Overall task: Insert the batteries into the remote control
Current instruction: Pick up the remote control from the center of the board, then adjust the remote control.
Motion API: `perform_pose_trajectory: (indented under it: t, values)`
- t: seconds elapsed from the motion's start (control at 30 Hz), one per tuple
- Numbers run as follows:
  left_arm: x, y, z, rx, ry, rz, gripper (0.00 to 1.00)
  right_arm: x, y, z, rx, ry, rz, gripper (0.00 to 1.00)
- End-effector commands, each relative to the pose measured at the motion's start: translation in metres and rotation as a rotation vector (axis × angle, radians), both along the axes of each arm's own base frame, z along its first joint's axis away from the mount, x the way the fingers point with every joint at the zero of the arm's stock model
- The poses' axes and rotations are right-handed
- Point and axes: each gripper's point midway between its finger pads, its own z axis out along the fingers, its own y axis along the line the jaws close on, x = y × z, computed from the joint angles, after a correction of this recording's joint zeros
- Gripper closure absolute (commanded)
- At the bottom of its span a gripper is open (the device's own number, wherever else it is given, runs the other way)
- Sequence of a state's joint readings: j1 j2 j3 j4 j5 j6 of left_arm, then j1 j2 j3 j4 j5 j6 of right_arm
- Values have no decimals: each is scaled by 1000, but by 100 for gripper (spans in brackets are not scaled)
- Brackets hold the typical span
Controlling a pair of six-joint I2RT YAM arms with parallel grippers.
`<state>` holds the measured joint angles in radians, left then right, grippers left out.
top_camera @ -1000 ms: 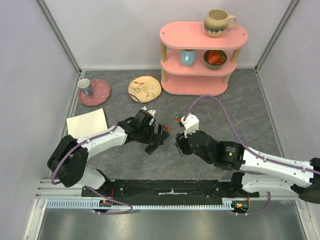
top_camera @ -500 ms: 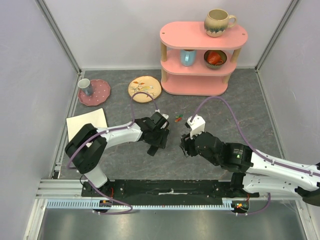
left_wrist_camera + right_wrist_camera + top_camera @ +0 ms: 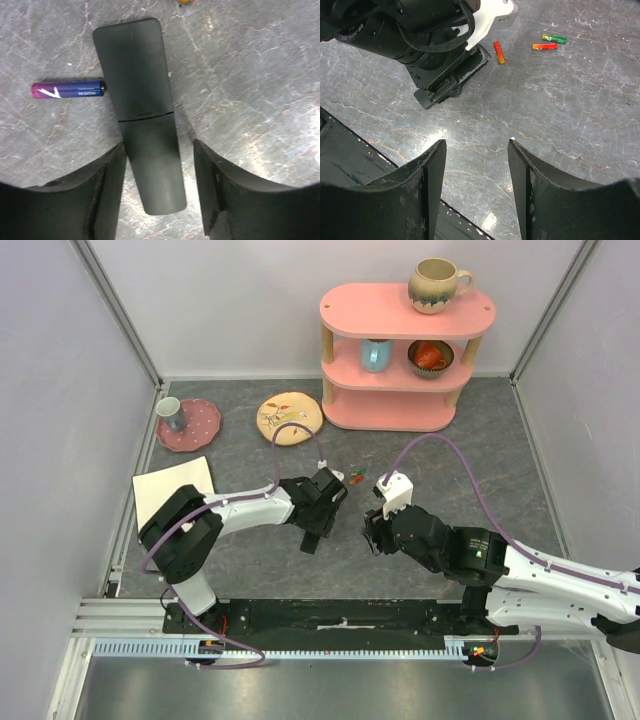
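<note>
Print on the blue battery (image 3: pixel 68 90) is illegible.

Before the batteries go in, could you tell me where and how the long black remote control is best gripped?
Take the long slim matte black remote control across its narrow width, on the near section below the seam, coming straight down from above. It lies flat, so only its long side edges are free, and the blue and purple battery sits beside the far section.

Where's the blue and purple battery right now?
In the left wrist view, the battery lies on the table, just left of the remote control.
</note>
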<state>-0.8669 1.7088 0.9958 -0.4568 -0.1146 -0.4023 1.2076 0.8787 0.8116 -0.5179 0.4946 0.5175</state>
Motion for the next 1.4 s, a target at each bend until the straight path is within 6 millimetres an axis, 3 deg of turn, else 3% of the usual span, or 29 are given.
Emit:
perform_pose_trajectory:
  t: [0.0,0.03,0.07,0.17,0.33,0.47,0.5,0.57,0.6,0.73,0.8,0.83,0.87,0.9,0.93,0.97,1.0,1.07,1.1,1.13,1.17,1.2,1.27,1.33,1.37]
  values:
    - [-10,14,-26,100,37,-14,45,3,-3,6,20,-6,-31,41]
    - [-10,14,-26,103,33,-15,50,3,-3,5,17,-5,-31,41]
    - [-10,15,-26,104,32,-13,61,3,-2,6,17,-6,-32,41]
    - [-10,15,-23,102,17,-10,75,4,-1,11,21,-11,-33,41]
    - [-5,7,2,25,-32,-9,83,6,0,20,31,-20,-36,41]
    - [0,-9,43,-109,-102,-10,93,6,2,29,63,-19,-44,41]
    - [2,-12,64,-165,-140,-8,94,6,3,30,71,-17,-48,40]
    - [3,-22,86,-256,-174,-11,98,6,4,34,98,-11,-56,40]
    - [2,-24,107,-321,-210,-9,98,6,5,36,111,-12,-58,40]
    - [-2,-34,154,-524,-276,-24,98,4,10,47,192,-9,-51,38]
    - [-10,-45,171,-662,-264,-58,98,5,14,58,266,-13,-54,31]
    - [-8,-43,189,-740,-296,-53,98,4,13,67,313,-21,-53,29]
    - [-19,-48,200,-826,-270,-104,98,6,15,74,360,-28,-54,27]
    - [-21,-41,189,-863,-223,-62,98,6,15,80,396,-28,-56,24]
    - [-17,-46,213,-976,-279,-86,98,5,12,89,440,-37,-55,23]
    - [-29,-46,224,-1053,-258,-137,98,6,14,96,478,-41,-48,21]
    - [-30,-41,217,-1103,-220,-104,98,5,11,103,515,-45,-48,20]
    - [-42,-41,244,-1245,-246,-190,98,6,11,111,558,-57,-44,19]
    - [-47,-39,239,-1286,-196,-173,98,3,11,114,574,-58,-29,18]
    - [-53,-36,243,-1324,-178,-203,98,3,10,115,587,-62,-24,18]
    - [-57,-35,262,-1400,-228,-259,98,3,11,118,605,-67,-14,17]
    - [-61,-32,259,-1438,-178,-243,98,0,12,120,619,-64,4,16]
    - [-76,-28,281,-1537,-211,-345,98,1,14,119,646,-62,14,15]
    - [-87,-26,280,-1584,-145,-374,98,0,16,116,666,-50,29,14]
    - [-94,-23,290,-1628,-178,-427,98,1,17,119,688,-50,26,14]
